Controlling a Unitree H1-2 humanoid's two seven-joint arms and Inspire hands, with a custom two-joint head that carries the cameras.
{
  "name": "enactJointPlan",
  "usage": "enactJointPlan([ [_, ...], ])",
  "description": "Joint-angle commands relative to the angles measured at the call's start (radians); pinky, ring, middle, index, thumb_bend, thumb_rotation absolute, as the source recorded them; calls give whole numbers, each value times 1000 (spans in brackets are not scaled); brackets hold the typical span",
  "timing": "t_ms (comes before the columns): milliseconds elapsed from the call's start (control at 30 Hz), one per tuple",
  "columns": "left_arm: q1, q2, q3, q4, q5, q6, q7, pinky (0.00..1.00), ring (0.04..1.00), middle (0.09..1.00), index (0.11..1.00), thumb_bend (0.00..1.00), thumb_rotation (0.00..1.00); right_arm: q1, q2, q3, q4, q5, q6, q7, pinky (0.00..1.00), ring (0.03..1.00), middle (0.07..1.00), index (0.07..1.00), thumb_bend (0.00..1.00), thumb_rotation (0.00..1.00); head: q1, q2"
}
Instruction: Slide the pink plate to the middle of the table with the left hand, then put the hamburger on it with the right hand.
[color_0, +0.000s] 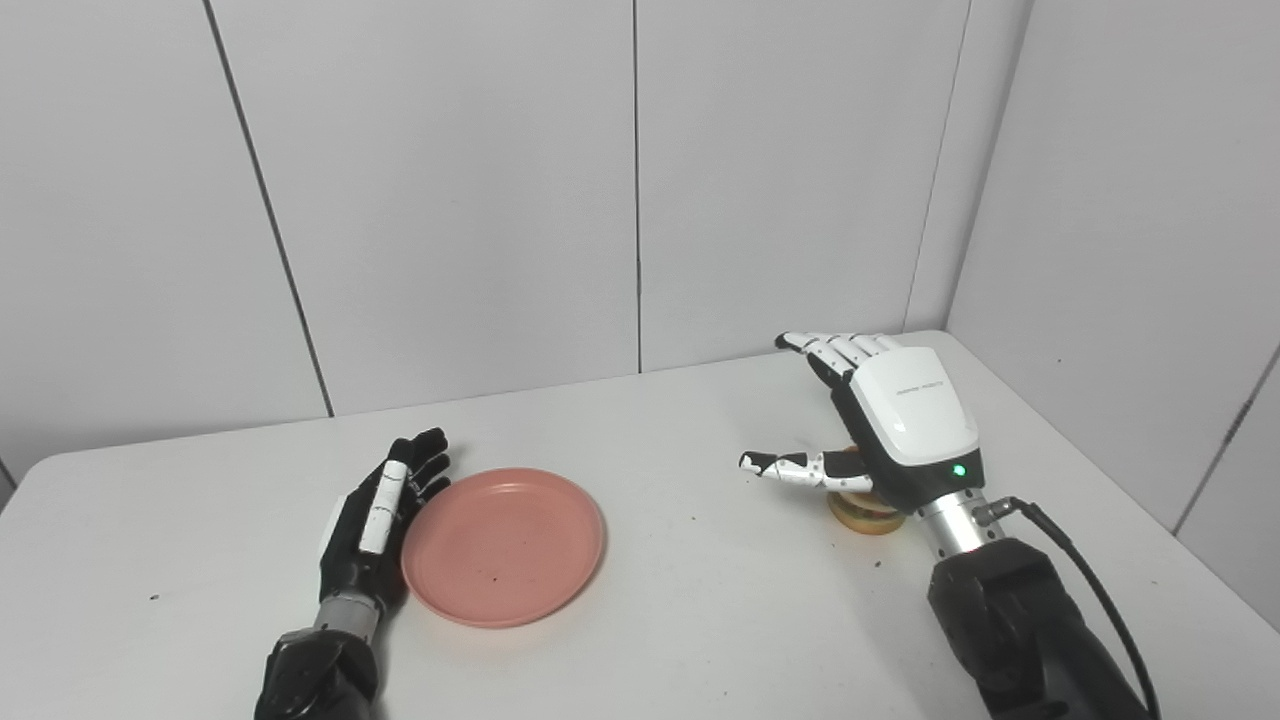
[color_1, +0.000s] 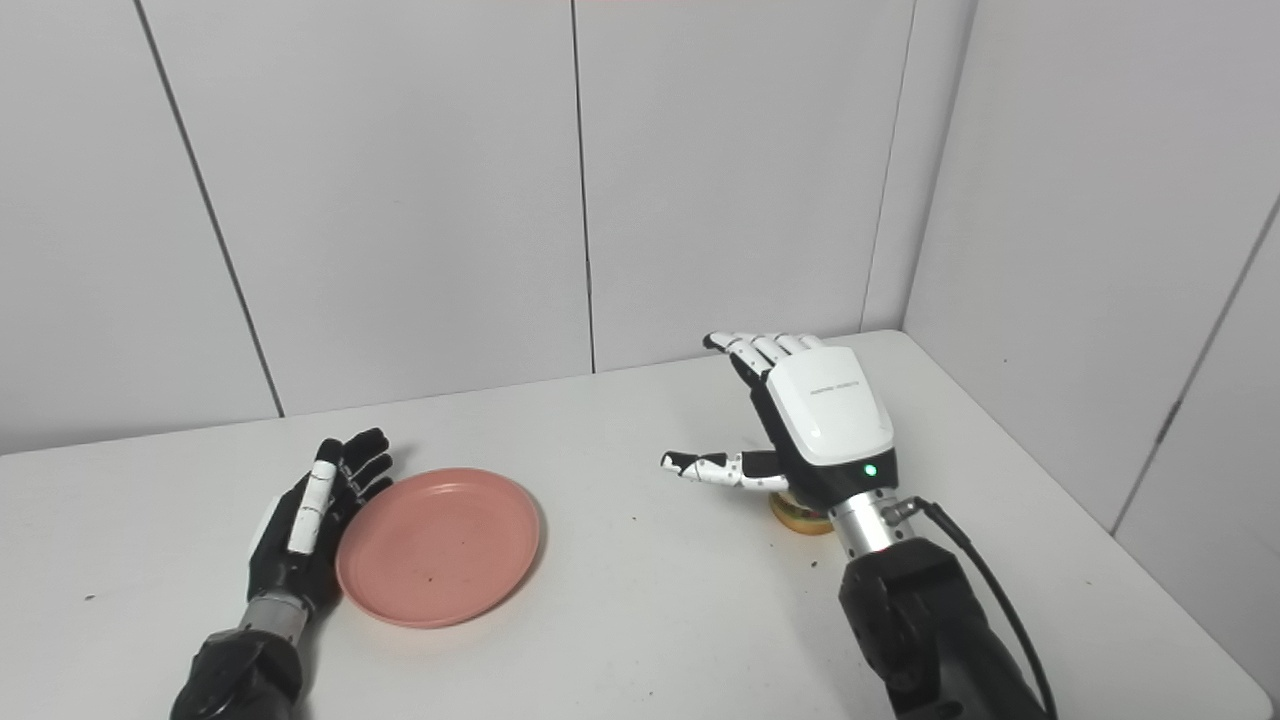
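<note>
**Left eye view: plate step looks close to done, burger comes next**

I see the pink plate (color_0: 503, 545) lying flat on the white table (color_0: 700, 620), in the lower left part of the frame, a bit left of the middle. My left hand (color_0: 375, 520) stands on its edge right against the plate's left rim. Its fingers are straight and close together, pointing up toward the wall, and it holds nothing. It looks like a pushing pose. I think the slide is done or just ending, though the plate could go a little more to the right to sit in the middle.

The hamburger (color_0: 865, 508) is in the lower right part of the frame, well apart from the plate. I can only see a small piece of it, because my right hand (color_0: 885, 425) hangs over it and hides the rest. That hand is spread wide, with the fingers (color_0: 840, 348) reaching away toward the back wall and the thumb (color_0: 790, 467) poking out to the left. It grips nothing yet.

Next, I guess the left hand stays put, and the right hand has to come down, wrap around the burger without squashing it, lift it, and carry it left to the plate.
</note>
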Motion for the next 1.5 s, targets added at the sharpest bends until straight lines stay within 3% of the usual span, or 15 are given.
enactJointPlan([
  [0,55,12,4,23,-8,-29,-21,883,880,849,694,820,739,-51,-36,-7,38,-2,29,-31,688,728,752,755,801,891,1,3],
  [233,65,9,-5,-7,-6,-17,-22,884,878,847,700,847,730,-104,-70,29,202,-7,50,-45,674,716,734,744,814,860,7,12],
  [500,75,5,-12,-40,-11,2,-23,886,885,854,711,858,731,-127,-79,66,316,7,71,-76,667,710,737,722,824,838,14,19],
  [1467,92,-5,-9,-103,-18,44,-18,844,868,848,699,850,727,-94,-117,151,397,101,182,20,685,727,761,753,787,827,30,50],
])
